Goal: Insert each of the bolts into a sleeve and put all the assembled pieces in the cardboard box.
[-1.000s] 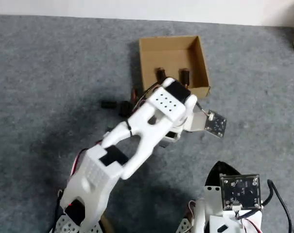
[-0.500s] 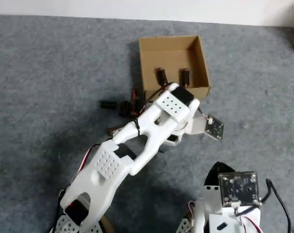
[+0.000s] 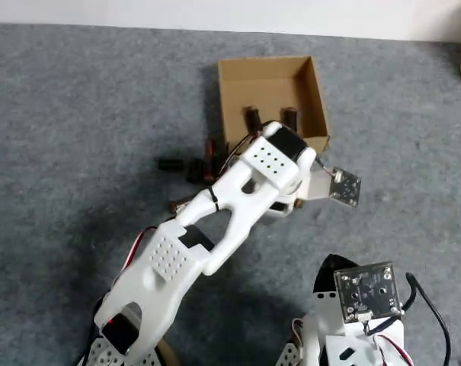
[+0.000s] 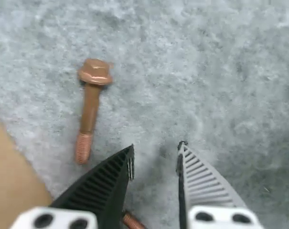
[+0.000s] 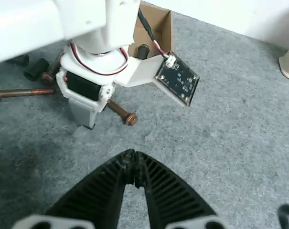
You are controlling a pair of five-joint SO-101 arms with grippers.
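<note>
My left gripper (image 4: 156, 155) hangs open just above the grey carpet, nothing between its fingers. A copper bolt (image 4: 89, 109) lies on the carpet beside and slightly ahead of its black finger; a second bolt's threaded tip (image 4: 132, 220) peeks out beneath that finger. In the right wrist view the left gripper (image 5: 86, 121) points down next to a bolt (image 5: 121, 112). The cardboard box (image 3: 312, 84) holds two assembled pieces (image 3: 253, 118) (image 3: 289, 118). My right gripper (image 5: 134, 167) is shut and empty, held back near its base.
Two black sleeves (image 3: 169, 164) (image 3: 196, 169) and a bolt (image 3: 211, 149) lie left of the box. Another long bolt (image 3: 180, 203) lies beside the left arm's forearm (image 3: 215, 221). The right arm's camera head (image 3: 366, 293) sits at the bottom right.
The left arm stretched forward and its wrist moved slightly toward the box, turning its camera board. The right arm's head drifted a little to the left.
</note>
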